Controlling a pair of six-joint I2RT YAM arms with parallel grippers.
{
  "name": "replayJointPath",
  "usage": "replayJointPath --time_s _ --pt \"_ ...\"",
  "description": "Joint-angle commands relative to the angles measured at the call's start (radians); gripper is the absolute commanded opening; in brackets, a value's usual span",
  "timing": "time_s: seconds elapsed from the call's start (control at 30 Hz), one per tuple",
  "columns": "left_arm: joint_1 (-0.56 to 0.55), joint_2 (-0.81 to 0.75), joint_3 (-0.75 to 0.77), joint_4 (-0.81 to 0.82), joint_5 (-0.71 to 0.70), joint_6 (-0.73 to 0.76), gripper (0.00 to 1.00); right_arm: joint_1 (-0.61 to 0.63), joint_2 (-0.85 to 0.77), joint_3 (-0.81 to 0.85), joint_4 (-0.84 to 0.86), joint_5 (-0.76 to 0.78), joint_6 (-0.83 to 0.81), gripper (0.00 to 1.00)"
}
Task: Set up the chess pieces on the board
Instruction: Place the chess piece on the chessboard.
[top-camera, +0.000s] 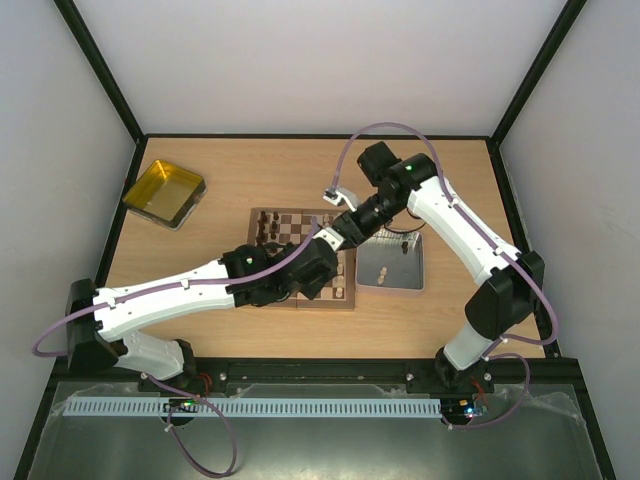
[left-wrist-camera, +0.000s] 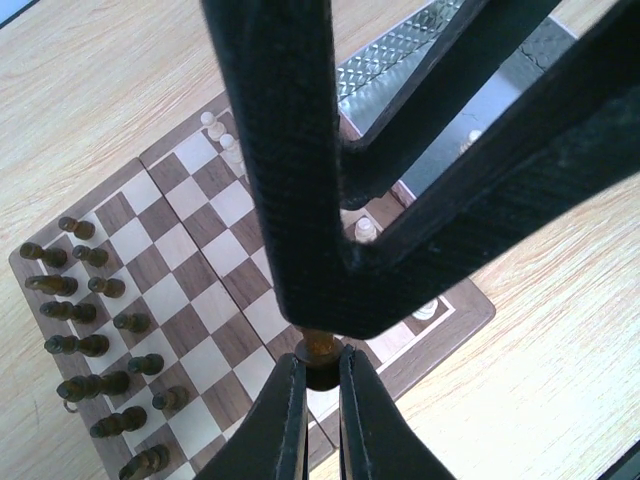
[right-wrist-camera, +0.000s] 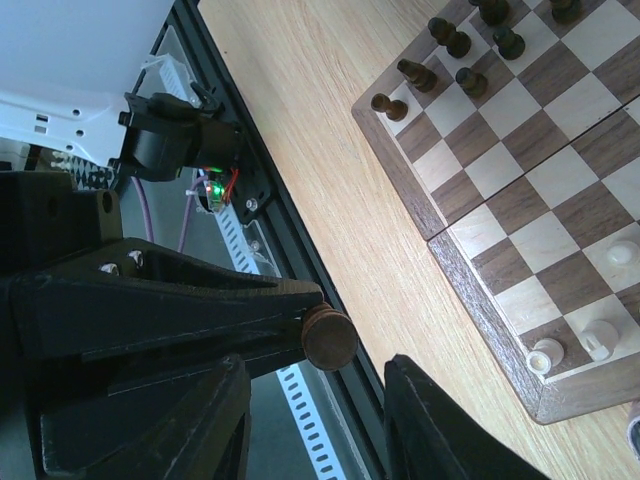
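My left gripper (left-wrist-camera: 320, 362) is shut on a dark brown chess piece (left-wrist-camera: 320, 345), held above the middle of the board (left-wrist-camera: 190, 280). In the right wrist view the piece's round base (right-wrist-camera: 330, 337) sticks out of my left gripper's shut jaws, with a gap on its right side. The right gripper's black fingers (left-wrist-camera: 290, 150) straddle the piece from above. The two grippers meet over the board (top-camera: 258, 212) in the top view. Dark pieces (left-wrist-camera: 90, 345) stand in rows on the board's left side, and a few pale pieces (left-wrist-camera: 225, 135) stand at its far edge.
A grey metal tray (top-camera: 390, 268) lies right of the board with a pale piece (top-camera: 403, 245) in it. A yellow tray (top-camera: 165, 192) sits at the far left. The left arm reaches over the board's near half, the right arm over its far right part. Black frame rails line the table's near edge (right-wrist-camera: 290, 250).
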Motion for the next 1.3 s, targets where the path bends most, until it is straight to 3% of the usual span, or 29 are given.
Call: replayJointPath --time_s 0.0,0.37,0.97,1.27 --pt "-0.008 0.001 0.039 0.014 0.002 0.018 0.02 -0.005 0.018 -0.009 -0.031 -0.015 -0.01 0.37" --pt "-0.012 0.008 0.075 0.009 0.007 0.02 0.02 -0.005 0.036 -0.005 -0.03 -0.016 -0.016 0.31" --pt "-0.022 0.006 0.047 0.015 -0.023 0.0 0.02 -0.005 0.032 -0.005 -0.029 0.007 -0.017 0.06" --pt "-0.021 0.004 0.047 0.014 -0.033 -0.014 0.16 -0.007 0.025 -0.005 -0.027 0.014 -0.017 0.02"
